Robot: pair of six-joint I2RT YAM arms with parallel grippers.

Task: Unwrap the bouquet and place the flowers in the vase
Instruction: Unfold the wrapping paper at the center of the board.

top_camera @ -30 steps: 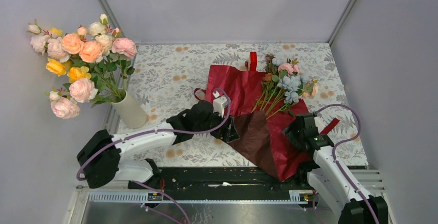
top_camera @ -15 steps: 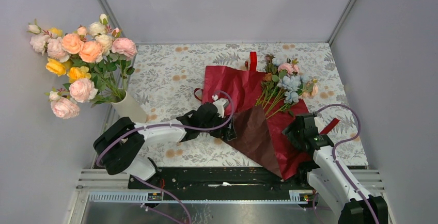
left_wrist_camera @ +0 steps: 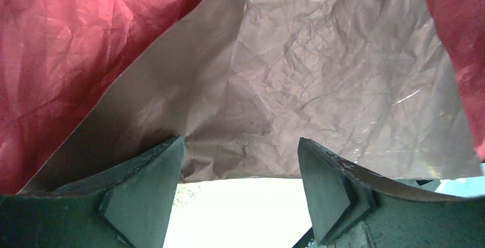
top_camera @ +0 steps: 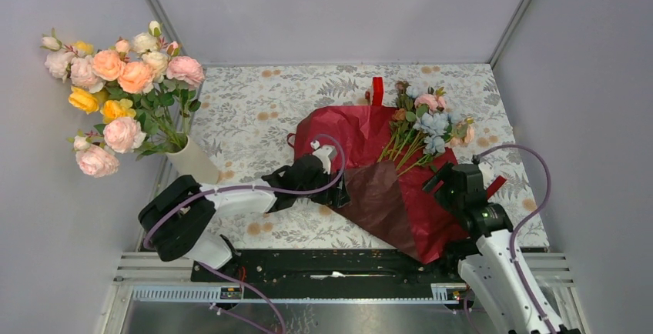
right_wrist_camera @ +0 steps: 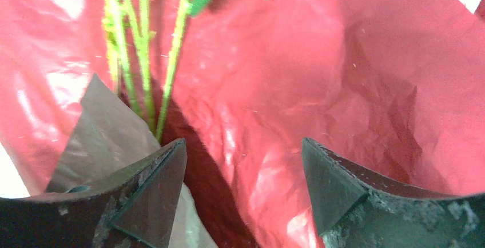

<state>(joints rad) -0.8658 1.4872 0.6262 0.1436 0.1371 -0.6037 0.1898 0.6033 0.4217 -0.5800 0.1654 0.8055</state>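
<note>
Lately the right gripper (top_camera: 440, 182) had let its jaws widen. In its wrist view they stood apart over bare red paper (top_camera: 358, 138) with nothing between them, and green stems (right_wrist_camera: 143, 59) lay just far-left of the fingers. The right arm had also lifted and swung slightly right since a second before, its cable looping higher.

The left gripper (top_camera: 339, 194) had moved lower over the last second. Its jaws were apart, tips at the left edge of the brown flap (top_camera: 381, 195), whose crinkled underside filled its wrist view. No clamp was seen, though the flap's edge lay right at the fingertips.

The paper had changed shape. Its far-left corner, flat and square a second earlier, had curled in and rounded. The brown flap stayed folded across the near middle. The ribbon (top_camera: 377, 88) at the far edge had not moved.

The flowers (top_camera: 427, 122) lay on the opened paper toward its far right, heads pointing far-right and stems running near-left toward the flap. They had not shifted. The vase (top_camera: 194, 166) stood well apart at the left edge of the table (top_camera: 254, 107), already crowded with large roses (top_camera: 115, 80).

Judgement: the wrapper was mostly open, but the flap sat at the stem ends. The right jaws letting go suggested a regrasp, likely toward the stems. Neither gripper held anything, so the transfer to the vase had not begun.
</note>
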